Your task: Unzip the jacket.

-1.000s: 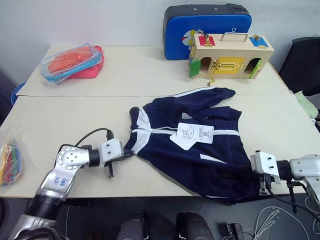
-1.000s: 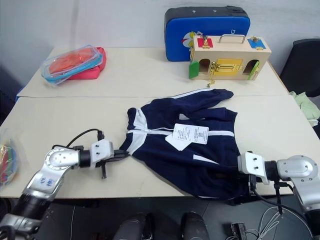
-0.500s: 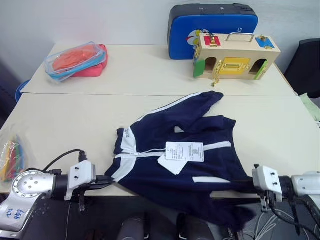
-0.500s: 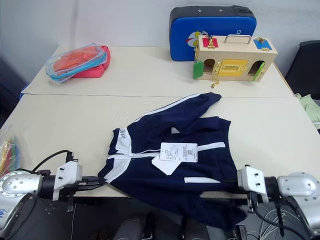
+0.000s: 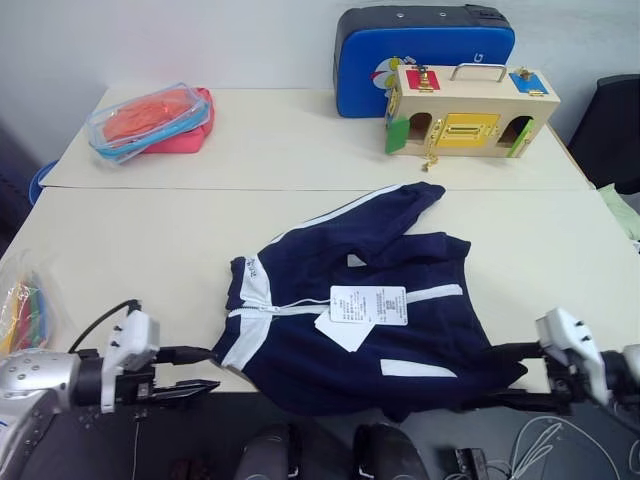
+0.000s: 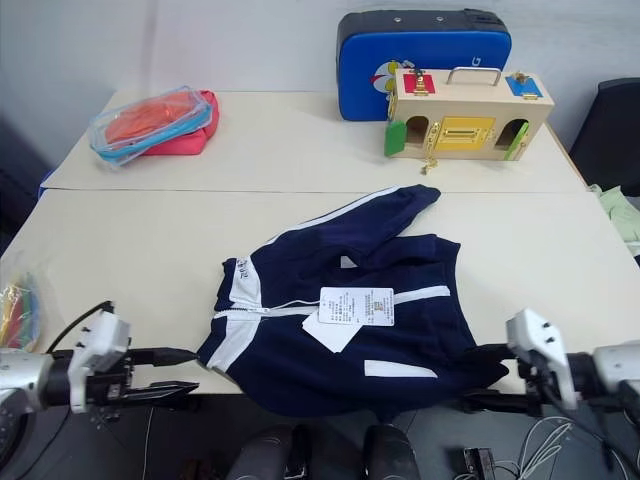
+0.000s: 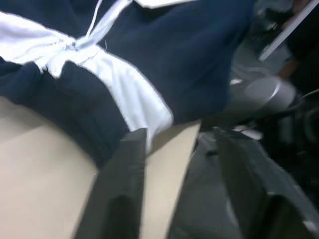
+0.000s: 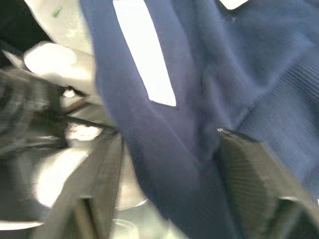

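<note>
Jacket (image 5: 360, 310), a small navy-blue fabric track top with thin white stripes, white collar panels and a white front zipper, lies flat at the near edge of the cream tabletop (image 5: 140, 250), its near side hanging slightly over that edge. The left gripper (image 5: 192, 372) sits just off the near table edge beside the white collar, its 2 black fingers (image 7: 119, 194) spread apart with nothing between them. The right gripper (image 5: 505, 375) is at the hem corner on the opposite side, fingers (image 8: 249, 169) also parted; navy cloth lies between them in the right wrist view, but they do not pinch it. 2 white paper tags (image 5: 362, 308) rest on the chest, over the zipper line, and 1 sleeve stretches toward the far side. Farther out, a wooden latch box with yellow, green and red fittings (image 5: 470, 112) stands in front of a blue padded case (image 5: 420, 50). A clear plastic container of orange items (image 5: 148, 118) sits on a pink pouch at the far left. A clear bag of coloured sticks (image 5: 25, 315) lies on the left near edge.
</note>
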Robot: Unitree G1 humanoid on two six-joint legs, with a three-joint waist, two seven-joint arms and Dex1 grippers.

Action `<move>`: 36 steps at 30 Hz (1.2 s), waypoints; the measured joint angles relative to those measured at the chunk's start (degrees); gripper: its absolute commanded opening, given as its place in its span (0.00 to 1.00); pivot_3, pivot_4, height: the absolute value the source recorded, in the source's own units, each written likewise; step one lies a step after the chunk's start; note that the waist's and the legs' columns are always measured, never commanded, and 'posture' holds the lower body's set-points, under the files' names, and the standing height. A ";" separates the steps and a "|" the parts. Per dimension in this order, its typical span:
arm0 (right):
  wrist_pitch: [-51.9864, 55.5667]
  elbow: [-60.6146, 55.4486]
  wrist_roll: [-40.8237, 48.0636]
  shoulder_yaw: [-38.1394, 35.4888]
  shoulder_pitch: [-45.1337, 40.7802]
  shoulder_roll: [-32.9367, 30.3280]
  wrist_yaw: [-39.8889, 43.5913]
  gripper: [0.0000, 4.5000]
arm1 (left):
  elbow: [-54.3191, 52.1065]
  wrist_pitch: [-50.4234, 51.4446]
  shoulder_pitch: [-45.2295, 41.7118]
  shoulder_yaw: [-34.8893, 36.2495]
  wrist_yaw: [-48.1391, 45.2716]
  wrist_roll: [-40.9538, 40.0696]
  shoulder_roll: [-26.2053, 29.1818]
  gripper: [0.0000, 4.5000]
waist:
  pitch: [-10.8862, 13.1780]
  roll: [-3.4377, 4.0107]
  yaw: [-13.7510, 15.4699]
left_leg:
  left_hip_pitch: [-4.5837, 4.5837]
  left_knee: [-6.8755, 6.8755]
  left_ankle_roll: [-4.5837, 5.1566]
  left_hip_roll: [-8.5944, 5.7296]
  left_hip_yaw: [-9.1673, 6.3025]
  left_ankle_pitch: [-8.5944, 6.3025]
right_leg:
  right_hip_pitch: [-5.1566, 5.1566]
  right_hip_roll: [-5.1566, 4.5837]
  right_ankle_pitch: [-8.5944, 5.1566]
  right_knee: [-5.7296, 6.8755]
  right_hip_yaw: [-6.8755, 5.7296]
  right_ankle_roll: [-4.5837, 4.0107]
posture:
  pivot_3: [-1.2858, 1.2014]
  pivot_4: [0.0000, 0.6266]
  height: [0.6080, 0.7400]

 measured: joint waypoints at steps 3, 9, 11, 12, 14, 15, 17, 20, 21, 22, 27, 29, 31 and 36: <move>6.21 1.19 3.20 -3.52 -1.32 -0.94 1.44 1.00 | 0.96 1.18 -2.19 2.85 -0.09 -2.17 -0.15 0.68 | 0.01 0.01 0.12 | -0.02 -0.01 -0.05 0.00 -0.02 -0.03 | 0.00 0.00 -0.01 -0.04 -0.02 -0.02 | 0.52 0.24 1.00; 0.01 7.96 -4.02 3.01 -21.08 7.34 -5.80 1.00 | 3.41 -3.15 -12.46 0.27 2.27 0.66 -3.93 1.00 | 0.04 0.07 -0.39 | -0.02 -0.03 -0.71 -0.03 0.08 0.06 | -0.03 0.07 0.00 -0.02 -0.01 -0.01 | 0.52 0.24 1.00; -2.11 9.95 -8.54 9.62 -28.33 11.73 -8.57 1.00 | 4.31 -6.14 -16.26 -3.36 3.22 3.50 -6.16 1.00 | 0.08 0.09 -0.51 | -0.06 -0.04 -0.53 -0.04 0.19 0.25 | -0.15 0.10 0.00 0.08 0.02 0.00 | 0.52 0.24 1.00; -2.68 11.98 -11.76 14.05 -33.30 15.08 -10.74 1.00 | 5.70 -7.81 -18.58 -6.13 3.53 5.54 -7.42 1.00 | 0.09 0.10 -0.58 | -0.08 -0.04 -0.54 -0.04 0.25 0.30 | -0.24 0.14 0.00 0.18 0.05 0.00 | 0.52 0.24 1.00; -1.48 14.57 -14.59 19.05 -38.83 18.92 -12.82 1.00 | 7.61 -9.66 -20.70 -9.64 3.60 7.91 -8.68 1.00 | 0.11 0.12 -0.42 | -0.38 -0.03 -0.52 -0.07 0.30 0.41 | -0.61 0.15 0.00 0.35 0.07 0.00 | 0.52 0.24 1.00; 0.59 16.29 -15.47 21.58 -41.80 20.63 -13.44 1.00 | 9.32 -10.68 -22.16 -11.58 3.37 9.31 -9.37 1.00 | 0.11 0.12 -0.39 | -0.60 0.02 -0.51 -0.08 0.32 0.56 | -0.82 0.17 0.00 0.53 0.08 0.00 | 0.52 0.24 1.00; 2.87 18.00 -16.69 25.21 -45.09 21.95 -12.96 1.00 | 11.85 -12.79 -24.36 -14.23 2.76 11.33 -10.34 1.00 | 0.11 0.12 -0.08 | -0.92 0.10 -0.47 -0.10 0.23 0.70 | -1.00 0.25 0.01 0.57 -0.04 0.00 | 0.52 0.24 1.00; 4.88 19.87 -17.97 28.99 -47.72 22.74 -10.75 1.00 | 16.01 -16.30 -27.65 -17.77 2.05 14.41 -11.89 1.00 | 0.10 0.11 0.29 | -0.95 0.14 -0.31 -0.23 0.22 0.69 | -0.92 0.39 0.04 0.52 -0.06 0.06 | 0.52 0.24 1.00; 5.75 20.55 -18.26 30.01 -48.39 23.09 -10.17 1.00 | 17.85 -17.42 -29.25 -18.61 2.14 15.44 -13.00 1.00 | 0.11 0.11 0.31 | -0.97 0.17 -0.23 -0.26 0.25 0.70 | -0.92 0.38 0.11 0.49 -0.06 0.18 | 0.52 0.24 1.00; 6.25 20.70 -18.30 30.80 -48.77 23.27 -9.52 1.00 | 19.25 -18.35 -30.42 -19.42 2.19 16.11 -13.61 1.00 | 0.11 0.11 0.23 | -0.97 0.21 -0.18 -0.28 0.27 0.71 | -0.91 0.37 0.15 0.49 -0.06 0.24 | 0.52 0.24 1.00; 10.07 19.46 -18.17 33.15 -50.06 23.26 -5.41 1.00 | 24.51 -20.51 -35.72 -22.88 2.82 19.39 -17.51 1.00 | 0.10 0.09 -0.21 | -0.95 0.26 -0.08 -0.33 0.28 0.73 | -0.89 0.21 0.24 0.52 -0.05 0.36 | 0.52 0.24 1.00; 11.05 18.04 -17.92 33.21 -50.08 23.27 -4.46 1.00 | 25.98 -21.02 -36.68 -23.90 2.80 20.28 -18.06 1.00 | 0.10 0.09 -0.26 | -0.96 0.23 -0.09 -0.31 0.27 0.73 | -0.90 0.16 0.24 0.51 -0.06 0.36 | 0.52 0.24 1.00; 12.07 16.79 -17.43 33.21 -50.08 23.27 -3.62 1.00 | 27.41 -21.91 -37.33 -24.82 2.80 21.51 -18.42 1.00 | 0.10 0.10 -0.48 | -0.95 0.20 -0.11 -0.30 0.29 0.74 | -0.91 0.17 0.24 0.50 -0.09 0.36 | 0.52 0.24 1.00; 2.74 16.38 -20.76 32.59 -50.07 24.21 -6.52 1.00 | 28.06 -22.67 -37.18 -24.95 3.37 22.25 -18.77 1.00 | 0.10 0.09 -0.35 | -0.95 0.26 -0.11 -0.32 0.29 0.75 | -0.90 0.16 0.24 0.53 -0.09 0.36 | 0.52 0.24 1.00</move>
